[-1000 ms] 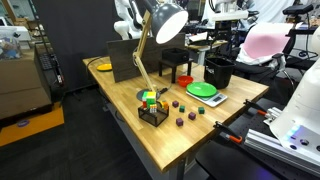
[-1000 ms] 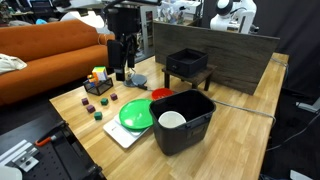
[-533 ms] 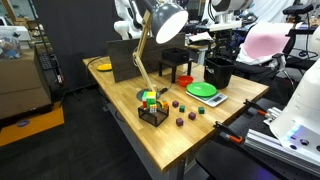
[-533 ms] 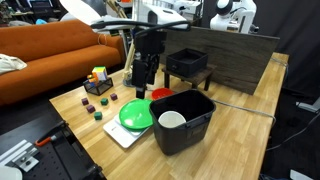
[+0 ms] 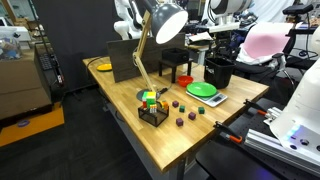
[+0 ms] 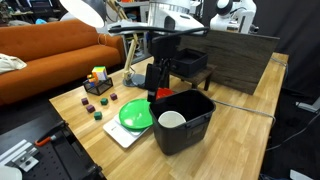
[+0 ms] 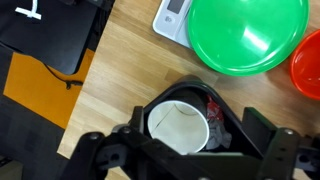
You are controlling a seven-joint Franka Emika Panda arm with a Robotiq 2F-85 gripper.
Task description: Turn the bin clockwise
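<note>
Black bin [image 6: 192, 128] upright near a desk [image 6: 245, 135] edge, white cup [image 6: 172, 120] inside. Green plate [image 6: 137, 113] just beside it, on a white scale [image 7: 175, 15]. Gripper [image 6: 155, 88] hovers by the bin's plate side, jaws spread wide, holding nothing.

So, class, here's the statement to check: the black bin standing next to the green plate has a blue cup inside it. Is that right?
Not quite. The cup inside the black bin is white, not blue; the wrist view, looking straight down into it, shows this clearly. The rest holds: the bin stands next to the green plate.
</note>
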